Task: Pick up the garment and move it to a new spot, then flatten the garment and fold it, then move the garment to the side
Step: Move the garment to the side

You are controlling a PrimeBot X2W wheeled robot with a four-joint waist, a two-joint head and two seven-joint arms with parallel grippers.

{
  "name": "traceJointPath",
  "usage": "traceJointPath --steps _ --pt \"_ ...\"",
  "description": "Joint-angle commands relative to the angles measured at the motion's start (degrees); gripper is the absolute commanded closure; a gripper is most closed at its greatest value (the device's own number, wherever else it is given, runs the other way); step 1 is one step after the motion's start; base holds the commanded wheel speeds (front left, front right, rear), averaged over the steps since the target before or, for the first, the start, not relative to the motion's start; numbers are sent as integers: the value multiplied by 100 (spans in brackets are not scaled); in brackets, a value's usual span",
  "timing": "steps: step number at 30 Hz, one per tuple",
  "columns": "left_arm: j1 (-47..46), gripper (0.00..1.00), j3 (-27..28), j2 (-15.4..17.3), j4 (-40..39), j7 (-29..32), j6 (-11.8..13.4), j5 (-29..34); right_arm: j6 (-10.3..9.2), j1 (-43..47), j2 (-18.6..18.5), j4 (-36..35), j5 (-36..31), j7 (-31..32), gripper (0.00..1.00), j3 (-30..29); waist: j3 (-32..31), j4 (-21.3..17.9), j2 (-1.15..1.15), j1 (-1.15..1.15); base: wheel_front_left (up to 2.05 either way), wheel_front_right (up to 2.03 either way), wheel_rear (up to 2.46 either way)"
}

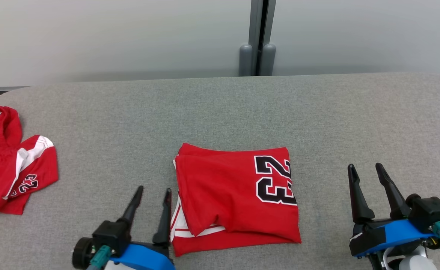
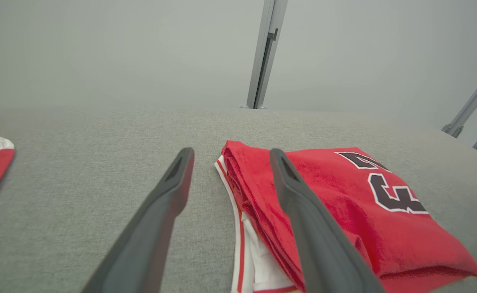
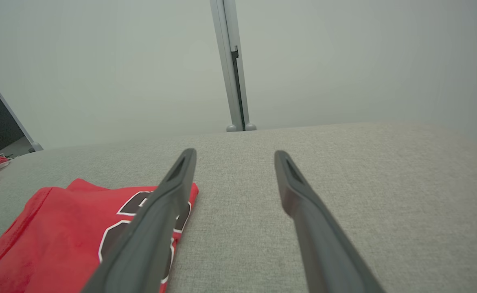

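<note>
Jersey [image 1: 235, 195], red, soft and limp, lies folded on the desk [image 1: 220, 108] between two wide-open, empty tools, left tool [image 1: 154, 189] just beside its edge, right tool [image 1: 365, 165] well apart; likely best pinched through its stacked left edge

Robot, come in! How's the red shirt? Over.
Left gripper, right gripper open, empty. Folded jersey on table between them. Other red garment far left.

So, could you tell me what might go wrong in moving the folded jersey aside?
The folded jersey shows loose layers beside the open left gripper; a pinch there might catch only some and undo the fold. Slid left, it could run into the crumpled red garment.
</note>
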Motion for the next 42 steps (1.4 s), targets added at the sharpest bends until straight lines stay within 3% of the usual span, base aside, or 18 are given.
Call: traceJointPath --steps 1,13,28,30,31,32,42 --pt "-42 0 -168 3 33 106 -33 -98 3 30 6 16 18 2 0 -10 0 -9 0 0 0 0 0" --pt "96 0 -1196 315 228 777 -39 -766 3 -26 5 112 80 -55 0 -10 73 -74 0 0 0 0 0" --pt "-196 0 -1599 314 937 672 -40 -1051 3 -140 6 231 134 -136 0 46 192 -110 0 0 0 0 0" --pt "-254 53 -1639 319 1033 645 -40 -1056 3 -152 6 254 143 -143 0 55 194 -112 0 0 0 0 0" --pt "-287 66 -1648 323 1066 606 -40 -1062 3 -156 6 260 142 -145 0 57 196 -113 0 0 0 0 0" --pt "-315 100 -1651 324 1104 566 -40 -1069 3 -159 6 269 143 -152 0 60 195 -112 0 0 0 0 0" --pt "-428 100 -1635 488 1170 372 86 -962 3 -146 5 351 157 -199 0 32 204 -54 0 0 0 0 0"
